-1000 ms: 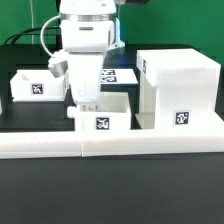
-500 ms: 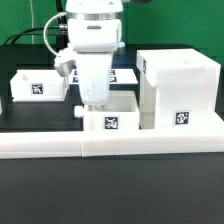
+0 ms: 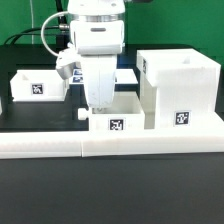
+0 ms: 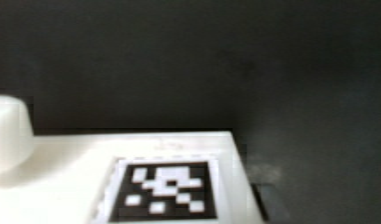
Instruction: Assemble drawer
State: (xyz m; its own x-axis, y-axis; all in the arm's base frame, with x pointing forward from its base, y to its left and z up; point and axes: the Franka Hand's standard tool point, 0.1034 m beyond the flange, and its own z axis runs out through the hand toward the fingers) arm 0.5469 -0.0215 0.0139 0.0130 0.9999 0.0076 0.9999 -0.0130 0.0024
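From the exterior view, the tool (image 3: 98, 104) hangs straight down over the far-left corner of the middle tray (image 3: 125, 108), its tips dipping to the tray's rim. The tray's tag (image 3: 117, 124) faces the near side and a small knob (image 3: 82, 113) sticks out on the exterior view's left. The housing (image 3: 180, 85) stands just beside this tray on the exterior view's right, nearly touching, so I reckon the next move turns on that narrow gap. A second tray (image 3: 35, 85) sits well apart on the left, and a long border bar (image 3: 110, 146) runs along the near side. The tool is clenched. In the wrist view, all blurred, a white surface with a tag lies against the dark tabletop (image 4: 169, 60). A pale rounded shape (image 4: 6, 135) at the edge is cut off, and I cannot say what it is.
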